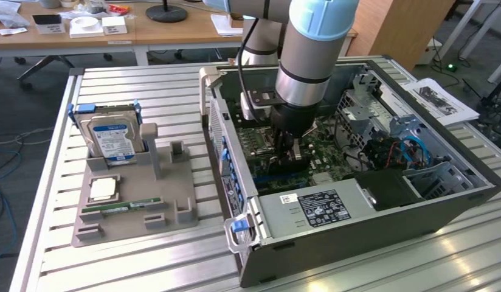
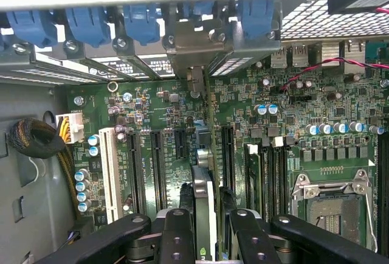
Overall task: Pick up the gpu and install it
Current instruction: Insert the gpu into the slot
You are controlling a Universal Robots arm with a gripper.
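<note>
Arm reaching down into the open computer case, gripper low over the green motherboard. In the wrist view, gripper with its two black fingers set narrow, clamped on the top edge of the gpu. Card seen edge-on between the jaws, upright, running away from the camera toward the back wall of the case. Grey metal end bracket up against the row of rear slot openings, just below the blue retaining clips. Lower edge of the card in line with one of the long black expansion slots; cannot tell whether fully seated or only resting on it. Neighbouring black slots on one side, white slot beyond them, memory slots and the empty processor socket on the other side.

Outside the case, toward the exterior view's left, grey parts holder on the slatted metal table. Hard drive with blue-white label standing upright in the holder, a processor chip lying flat nearby, slim green memory stick lying flat beside it.
</note>
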